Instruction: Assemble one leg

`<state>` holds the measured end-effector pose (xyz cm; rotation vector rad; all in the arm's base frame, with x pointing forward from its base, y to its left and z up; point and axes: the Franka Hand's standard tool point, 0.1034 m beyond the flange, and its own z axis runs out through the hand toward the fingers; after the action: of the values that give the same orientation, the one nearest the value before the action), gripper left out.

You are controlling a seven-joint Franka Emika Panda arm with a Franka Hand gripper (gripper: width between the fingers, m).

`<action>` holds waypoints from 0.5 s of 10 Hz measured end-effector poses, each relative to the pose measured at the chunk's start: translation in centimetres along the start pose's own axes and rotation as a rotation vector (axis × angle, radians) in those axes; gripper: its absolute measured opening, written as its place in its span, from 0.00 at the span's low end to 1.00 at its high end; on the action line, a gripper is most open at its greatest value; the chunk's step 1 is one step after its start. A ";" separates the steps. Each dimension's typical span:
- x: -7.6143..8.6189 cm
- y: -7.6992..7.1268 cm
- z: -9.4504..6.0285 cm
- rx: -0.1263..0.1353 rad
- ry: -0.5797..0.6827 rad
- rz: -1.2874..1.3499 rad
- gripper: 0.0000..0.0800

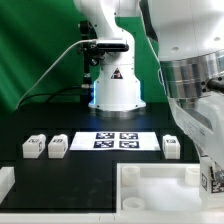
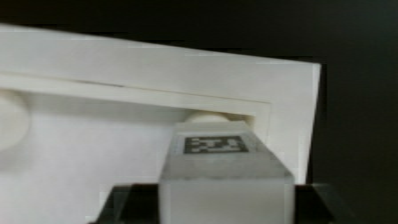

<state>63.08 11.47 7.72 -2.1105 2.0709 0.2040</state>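
In the wrist view my gripper (image 2: 221,200) is shut on a white leg (image 2: 221,160); the leg's black-and-white tag faces the camera. The dark fingers (image 2: 135,203) press on both of its sides. The leg's far end sits over a corner of the large flat white panel (image 2: 125,90), near a raised rim; I cannot tell whether they touch. In the exterior view the gripper (image 1: 205,168) hangs low at the right, over the panel (image 1: 150,190). The arm hides most of the held leg there. Three more legs lie on the black table, two at the left (image 1: 33,147) (image 1: 58,147) and one at the right (image 1: 172,146).
The marker board (image 1: 115,140) lies flat at the table's middle, in front of the robot base (image 1: 115,90). A white part (image 1: 5,182) shows at the exterior view's lower left edge. A green curtain hangs behind.
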 end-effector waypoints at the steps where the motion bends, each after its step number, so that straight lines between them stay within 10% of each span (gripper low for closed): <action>1: 0.0 0.0 0.0 0.000 0.000 0.052 0.37; 4: 0.0 0.0 0.1 0.000 0.000 0.021 0.37; 5: -0.1 0.1 0.1 -0.004 0.000 0.002 0.57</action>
<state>62.99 11.55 7.61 -2.1105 2.0748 0.2081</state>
